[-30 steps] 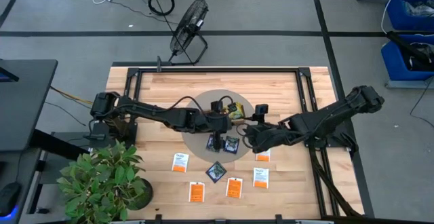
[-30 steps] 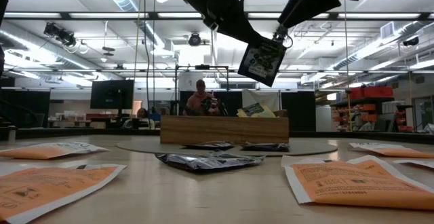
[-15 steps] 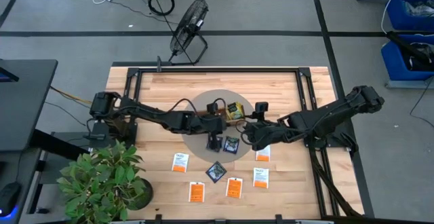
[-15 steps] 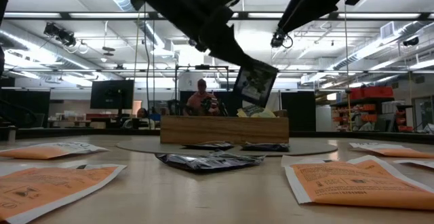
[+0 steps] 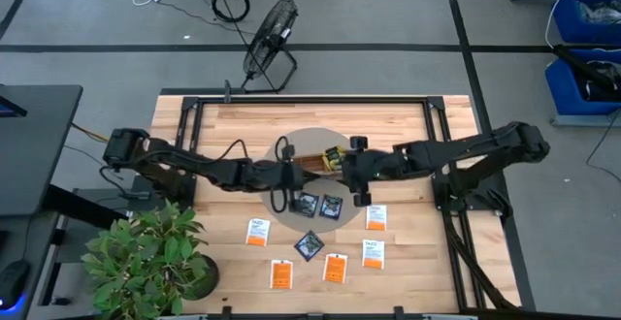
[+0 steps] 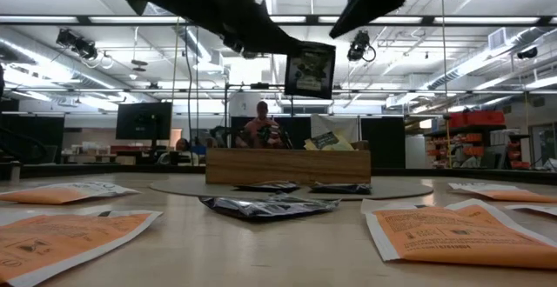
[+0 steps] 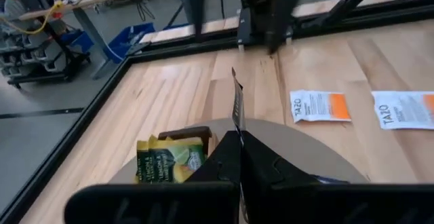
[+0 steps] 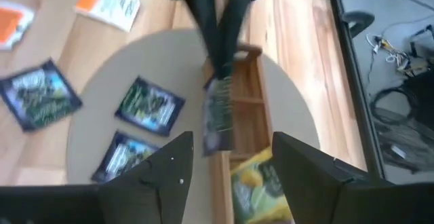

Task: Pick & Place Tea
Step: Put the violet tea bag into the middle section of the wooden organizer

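Note:
A dark blue-black tea packet is held in the air above the long wooden tray by my left gripper, which is shut on it. The right wrist view shows the same packet over the tray. My right gripper is open and hovers above the tray, just right of the held packet, touching nothing. Yellow-green packets stand in one tray compartment. Three more dark packets lie flat on the table, two of them on the round mat, with orange and white ones nearer the front. My left gripper pinches the dark packet by one side edge between its two fingers. The fingers come slanting down from the table's left. The packet is lifted clear of the tray and stands upright, sticking out past the fingertips with its face toward the near edge.
A round beige mat lies under the tray. Orange and white packets are spread flat along the near part of the table. A potted plant stands at the near left corner. A person sits beyond the far edge.
My left gripper has pulled back toward the table's left, carrying the dark packet, which has turned from tilted to upright. My right gripper, earlier at the packet's upper corner, has drawn away from it and moved toward the far edge.

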